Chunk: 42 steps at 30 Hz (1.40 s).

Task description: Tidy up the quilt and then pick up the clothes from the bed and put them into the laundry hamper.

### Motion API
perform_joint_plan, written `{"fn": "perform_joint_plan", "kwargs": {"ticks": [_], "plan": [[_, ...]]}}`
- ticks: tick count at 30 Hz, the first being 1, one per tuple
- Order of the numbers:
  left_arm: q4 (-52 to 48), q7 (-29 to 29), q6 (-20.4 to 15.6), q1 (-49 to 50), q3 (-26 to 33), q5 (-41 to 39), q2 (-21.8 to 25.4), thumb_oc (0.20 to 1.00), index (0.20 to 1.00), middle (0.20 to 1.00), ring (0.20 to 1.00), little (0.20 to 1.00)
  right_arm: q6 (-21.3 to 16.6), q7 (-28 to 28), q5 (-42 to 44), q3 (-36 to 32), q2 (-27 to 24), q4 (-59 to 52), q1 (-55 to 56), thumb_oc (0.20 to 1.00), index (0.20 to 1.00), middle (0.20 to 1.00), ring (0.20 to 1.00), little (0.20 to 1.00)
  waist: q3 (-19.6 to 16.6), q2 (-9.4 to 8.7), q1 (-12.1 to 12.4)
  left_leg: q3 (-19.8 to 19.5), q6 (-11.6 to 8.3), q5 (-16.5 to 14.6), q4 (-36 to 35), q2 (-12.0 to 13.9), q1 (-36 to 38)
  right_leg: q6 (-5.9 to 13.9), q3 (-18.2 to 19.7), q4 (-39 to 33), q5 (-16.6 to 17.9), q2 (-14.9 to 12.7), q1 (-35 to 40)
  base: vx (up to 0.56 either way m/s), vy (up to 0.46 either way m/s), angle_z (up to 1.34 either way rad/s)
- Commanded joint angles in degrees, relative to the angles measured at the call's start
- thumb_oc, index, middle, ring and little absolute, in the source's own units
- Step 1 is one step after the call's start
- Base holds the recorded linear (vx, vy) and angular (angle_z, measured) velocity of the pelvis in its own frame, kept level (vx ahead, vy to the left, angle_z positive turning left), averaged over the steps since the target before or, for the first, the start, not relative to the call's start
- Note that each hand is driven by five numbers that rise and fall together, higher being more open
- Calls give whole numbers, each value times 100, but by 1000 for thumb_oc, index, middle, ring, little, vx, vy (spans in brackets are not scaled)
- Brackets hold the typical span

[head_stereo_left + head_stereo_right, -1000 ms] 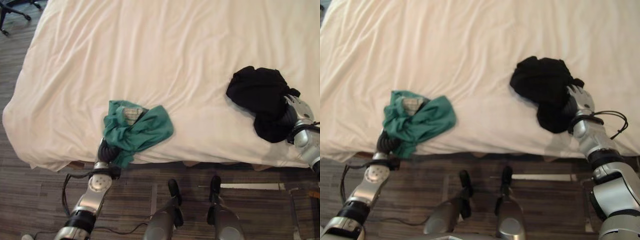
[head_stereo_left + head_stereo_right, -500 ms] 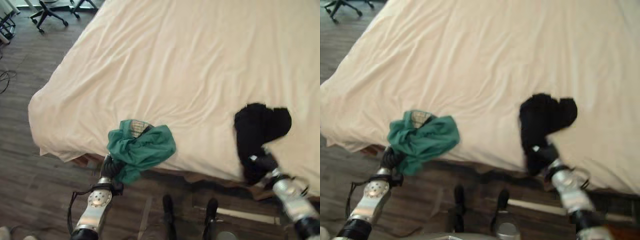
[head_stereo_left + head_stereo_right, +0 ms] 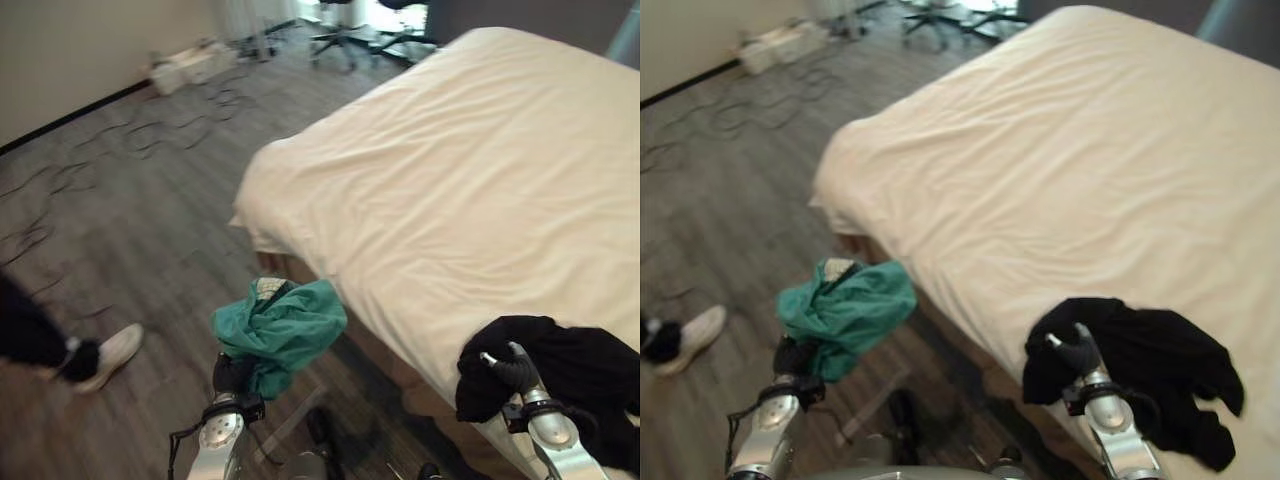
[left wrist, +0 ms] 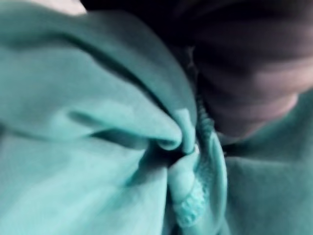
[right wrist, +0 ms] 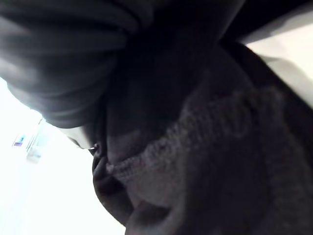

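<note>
Now, left eye view, left hand: the left hand [image 3: 233,373] is low in the scene over the wooden floor [image 3: 130,230], its fingers closed on the green garment [image 3: 280,330], which bunches above and just past the hand, off the bed.
Left eye view, right hand: the right hand [image 3: 512,372] is clamped on the black garment [image 3: 580,380]; the cloth drapes round the hand and spreads to its right over the near edge of the bed.
Left eye view, bed: the cream quilt [image 3: 480,180] lies fairly smooth over the bed, beyond both hands, with soft creases.
Left eye view, surroundings: a person's white shoe [image 3: 110,352] rests on the floor well to the left of the left hand; office chairs [image 3: 355,25] stand far off past the bed's corner.
Right eye view: same layout; the green garment [image 3: 845,305] sits just above the left hand [image 3: 797,358], and the black garment [image 3: 1150,370] surrounds the right hand [image 3: 1075,352].
Left wrist view: green folds and a ribbed hem press right against the hand's dark ribbed cover [image 4: 244,73]; fingers hidden by cloth.
Right wrist view: black knit fabric lies against the dark cover [image 5: 58,63]; fingers hidden.
</note>
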Motion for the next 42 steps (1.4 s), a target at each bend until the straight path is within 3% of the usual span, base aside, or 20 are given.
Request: {"fn": "perform_joint_plan", "kwargs": {"ticks": [1,5,7,10,11,12,14,16,18,19,23,24,25,27,29,32,34,37,40,42], "plan": [[-248,173,-212,-209,152,5,344,200,200,200,200,200,-106,-87,-632,-96,189,-302,-234,200,200,200,200,200,-93,20,13,-593,-836,466,-472,507,577,179,-57,269,188,60,-542,83,182,170],[25,264,-24,-253,-88,264,252,200,200,200,200,200,28,-197,-426,-308,439,-145,30,200,200,200,200,200,-240,39,77,-905,-751,504,-921,241,642,315,-618,630,245,-232,-360,130,305,196],[124,231,57,-293,-207,418,265,200,200,200,200,200,66,-142,-322,-336,542,-199,103,200,200,200,200,200,-198,-9,116,-1135,-510,307,-970,-110,665,491,-795,1449,577,-710,-419,187,428,104],[157,267,36,-298,-268,514,340,200,200,200,200,200,24,-128,-366,-285,524,-231,48,200,200,200,200,200,-85,-11,47,-1345,-329,130,-1022,-332,721,508,-352,2253,758,-888,-782,95,216,121],[145,262,-4,-409,-392,567,355,200,200,200,200,200,27,-138,-399,-198,492,-309,-33,200,200,200,200,200,77,75,-199,-1723,-335,117,-1028,-353,788,291,1005,2295,236,-123,-1495,66,136,122],[148,263,-5,-412,-388,568,350,200,200,200,200,200,29,-138,-399,-196,487,-311,-37,200,200,200,200,200,71,79,-169,-1690,-343,105,-1028,-343,790,281,1044,2326,216,-115,-1531,64,175,85],[419,355,-94,-686,-519,604,339,200,200,200,200,200,-58,-260,-388,-149,369,-252,-135,200,200,200,200,200,200,167,-282,-1996,-316,116,-1028,-516,776,169,1728,1117,168,503,-1715,95,0,75],[411,341,-92,-818,-606,590,299,200,200,200,200,200,-66,-245,-321,-158,433,-222,-80,200,200,200,200,200,201,146,-339,-2246,-283,88,-1028,-675,862,222,2117,849,280,605,-1627,145,1,104],[464,351,-101,-828,-656,656,233,200,200,200,200,200,-55,-257,-323,-114,457,-141,-93,200,200,200,200,200,136,97,-265,-2248,-252,67,-1028,-715,858,206,2002,639,380,560,-1459,88,-62,175],[1453,257,-52,-1613,-1343,898,166,200,200,200,200,200,45,-79,9,309,613,1558,-457,200,200,200,200,200,-56,56,8,-2824,-579,190,-1028,-714,1222,156,1863,298,333,893,-910,104,-111,121],[1464,235,-45,-1676,-1248,1002,270,200,200,200,200,200,77,45,-34,389,489,1539,-535,200,200,200,200,200,-17,62,16,-2782,-684,182,-738,-619,1430,80,1799,193,228,913,-702,172,-105,24],[1312,236,-53,-1727,-1250,1028,358,200,200,200,200,200,42,30,-28,332,340,1380,-541,200,200,200,200,200,154,42,73,-2840,-938,512,565,-445,892,-72,1733,131,147,937,-548,47,-93,-6],[1312,236,-53,-1729,-1249,1028,358,200,200,200,200,200,42,31,-28,331,340,1380,-544,200,200,200,200,200,137,40,66,-2848,-938,521,569,-446,862,-74,1725,127,156,936,-571,59,-161,-6],[1053,319,-16,-1816,-1296,1146,449,200,200,200,200,200,54,21,-29,233,127,1163,-496,200,200,200,200,200,410,-69,211,-3016,-1104,1115,2152,-376,-146,-236,1631,132,73,879,-447,47,-183,5],[918,367,5,-1832,-1286,1208,503,200,200,200,200,200,96,-21,-20,210,26,1155,-612,200,200,200,200,200,453,-163,311,-2803,-920,936,2261,-445,-620,-268,1630,11,-72,909,-233,279,-130,10],[775,374,4,-1707,-1169,1267,532,200,200,200,200,200,102,-5,-60,324,6,1244,-774,200,200,200,200,200,279,-160,566,-2254,-562,516,902,-726,-843,-161,1794,-81,-356,975,4,521,50,-38],[872,313,0,-1616,-1126,1311,494,200,200,200,200,200,78,35,-76,410,-14,1542,-909,200,200,200,200,200,152,-78,713,-1744,-596,833,-494,-680,-879,-64,1736,-81,-576,1073,234,663,112,-27],[1982,134,250,-1655,-1300,1835,308,200,200,200,200,200,168,167,-356,699,185,2101,-1174,200,200,200,200,200,-106,-210,802,-1396,-336,994,-1028,-699,-748,156,1633,369,-751,1049,648,869,139,17],[2652,20,375,-1690,-1420,2093,270,200,200,200,200,200,191,195,-446,826,323,2318,-1168,200,200,200,200,200,-146,-408,797,-1441,-106,927,-1028,-948,-452,507,1810,1694,-102,909,321,576,175,6],[3340,-19,505,-1647,-1515,2499,291,200,200,200,200,200,249,303,-528,982,454,2323,-1138,200,200,200,200,200,9,-280,509,-1574,61,550,-1028,-925,380,732,2123,4009,1226,714,-673,674,276,-37]]}}
